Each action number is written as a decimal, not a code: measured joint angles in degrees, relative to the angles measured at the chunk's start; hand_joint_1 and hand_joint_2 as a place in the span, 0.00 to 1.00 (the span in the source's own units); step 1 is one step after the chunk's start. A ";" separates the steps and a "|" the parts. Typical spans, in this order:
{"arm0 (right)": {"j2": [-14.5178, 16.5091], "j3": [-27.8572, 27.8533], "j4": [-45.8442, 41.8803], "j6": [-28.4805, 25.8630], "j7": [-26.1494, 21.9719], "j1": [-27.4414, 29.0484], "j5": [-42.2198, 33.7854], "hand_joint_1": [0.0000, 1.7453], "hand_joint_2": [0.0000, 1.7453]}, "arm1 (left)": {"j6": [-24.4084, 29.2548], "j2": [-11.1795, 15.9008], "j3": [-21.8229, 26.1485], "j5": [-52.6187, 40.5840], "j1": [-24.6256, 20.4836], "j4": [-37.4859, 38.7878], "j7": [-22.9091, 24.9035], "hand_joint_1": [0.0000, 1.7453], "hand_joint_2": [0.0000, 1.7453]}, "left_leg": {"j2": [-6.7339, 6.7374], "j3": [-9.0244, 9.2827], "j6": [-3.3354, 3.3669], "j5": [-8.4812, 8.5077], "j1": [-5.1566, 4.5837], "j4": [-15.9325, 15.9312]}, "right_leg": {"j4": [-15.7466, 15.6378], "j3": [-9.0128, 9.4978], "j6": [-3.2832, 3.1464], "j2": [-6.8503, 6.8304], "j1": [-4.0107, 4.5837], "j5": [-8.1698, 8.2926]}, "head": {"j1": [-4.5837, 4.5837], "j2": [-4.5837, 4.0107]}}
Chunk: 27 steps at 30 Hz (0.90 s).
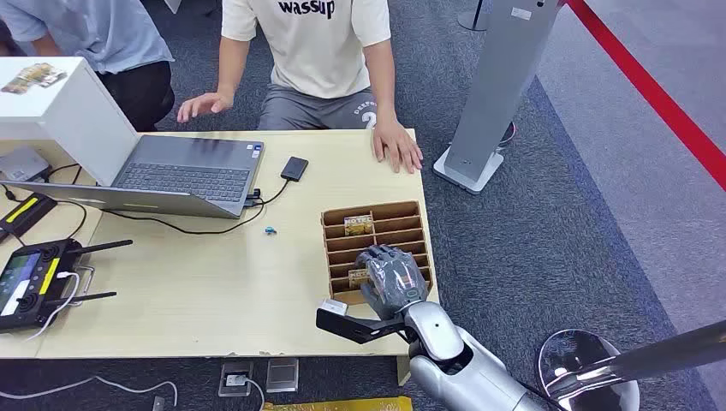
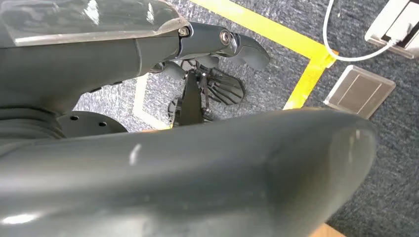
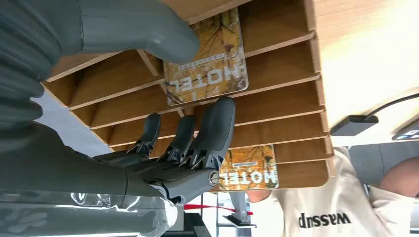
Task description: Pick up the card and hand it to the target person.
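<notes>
Pale wooden table [image 1: 214,282] carries a slotted wooden card rack [image 1: 417,210] near its right edge, beside grey carpet. Right hand [image 1: 392,276] hangs over the rack's near slots, thumb [image 3: 148,29] and fingers [image 3: 217,123] parted on either side of a yellow hotel card [image 3: 206,64] standing there; whether they touch it, I cannot tell. A second card [image 1: 359,224] stands in a slot further back. Beyond the rack, a person's hand [image 1: 397,145] rests on the table. A laptop [image 1: 184,175] sits well left of the rack.
</notes>
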 joint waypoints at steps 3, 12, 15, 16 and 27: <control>0.09 0.19 0.17 0.31 -0.03 -0.24 -0.15 0.50 1.00 | 1.23 -0.22 0.22 0.09 -0.01 0.00 -0.15 0.00 0.00 | 0.00 0.01 0.00 0.00 0.00 0.00 | 0.00 0.00 0.00 0.00 0.00 0.00 | -0.01 0.00; -0.12 0.61 0.43 0.78 0.35 -0.70 -0.68 0.57 1.00 | 6.70 -3.14 0.57 0.25 0.01 0.00 -2.05 0.00 0.00 | 0.00 0.03 0.00 0.00 -0.01 0.00 | -0.01 0.02 0.00 0.00 -0.01 0.00 | 0.07 0.00; -0.17 0.61 0.43 1.17 0.76 -0.85 -0.65 0.60 1.00 | 7.02 -3.59 0.57 0.31 0.02 0.00 -2.05 0.00 0.00 | 0.00 0.05 0.00 0.00 -0.01 0.00 | -0.01 0.01 0.00 0.00 -0.01 0.00 | 0.03 0.00; -0.20 0.61 0.43 1.27 0.84 -0.91 -0.60 0.60 1.00 | 7.09 -3.68 0.58 0.33 0.04 0.00 -2.05 0.00 0.00 | 0.00 0.05 0.00 0.00 0.00 0.00 | -0.01 0.01 0.00 0.00 0.00 0.00 | -0.02 0.00; -0.59 0.72 0.04 1.49 0.95 -1.20 0.21 0.75 1.00 | 8.31 -4.63 0.66 0.58 0.05 0.00 -1.99 0.00 0.00 | 0.00 0.04 0.00 0.00 -0.01 0.00 | -0.01 0.02 0.00 0.00 -0.01 0.00 | 0.05 0.00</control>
